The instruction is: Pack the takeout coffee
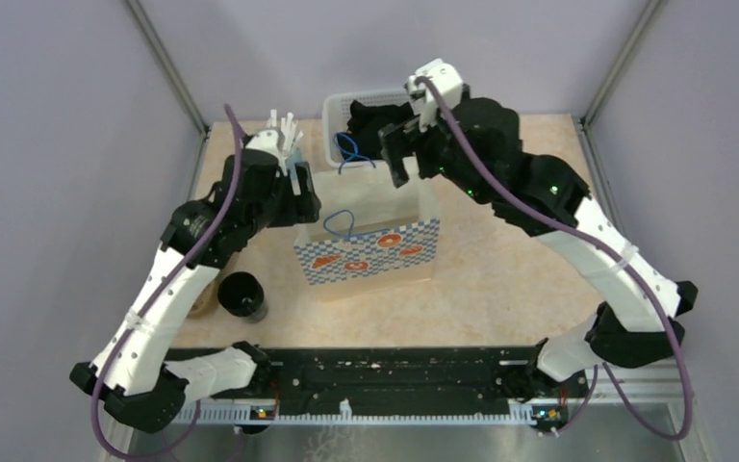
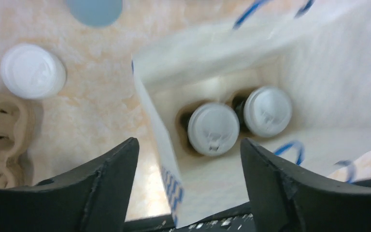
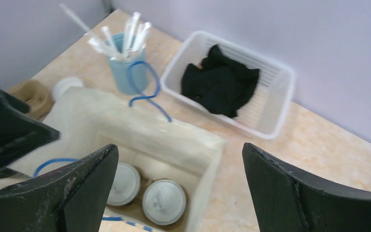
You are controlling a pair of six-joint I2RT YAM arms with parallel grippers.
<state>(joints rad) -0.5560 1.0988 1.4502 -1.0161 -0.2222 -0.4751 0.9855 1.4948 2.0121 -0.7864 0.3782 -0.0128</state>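
Top external view: a paper bag (image 1: 370, 255), blue-checked with orange motifs and blue cord handles, stands open on the worktop (image 1: 500, 279). The left gripper (image 1: 300, 192) hangs over its left rim and the right gripper (image 1: 399, 159) over its far right corner. A white basket (image 1: 332, 111) holding a black cloth (image 1: 366, 125) sits behind the bag, and an all-black cup (image 1: 241, 294) stands near the left arm. The bag's contents cannot be made out here. Left wrist view: two takeout cups (image 2: 213, 128) stand upright, touching side by side at the bottom of the bag. Their domed lids are white, and each is seated in a brown pulp carrier (image 2: 183, 121). The left gripper's fingers (image 2: 111, 183) are spread wide with nothing between them. A stack of white lids stands on the worktop outside the bag, just beside a second carrier (image 2: 0, 140). Right wrist view: the same two cups appear from the opposite side, deep in the bag. The right gripper's fingers (image 3: 290, 183) are fully parted and grasp nothing. A blue cup (image 3: 125, 79) of wrapped straws (image 3: 121, 36) stands beyond the bag.
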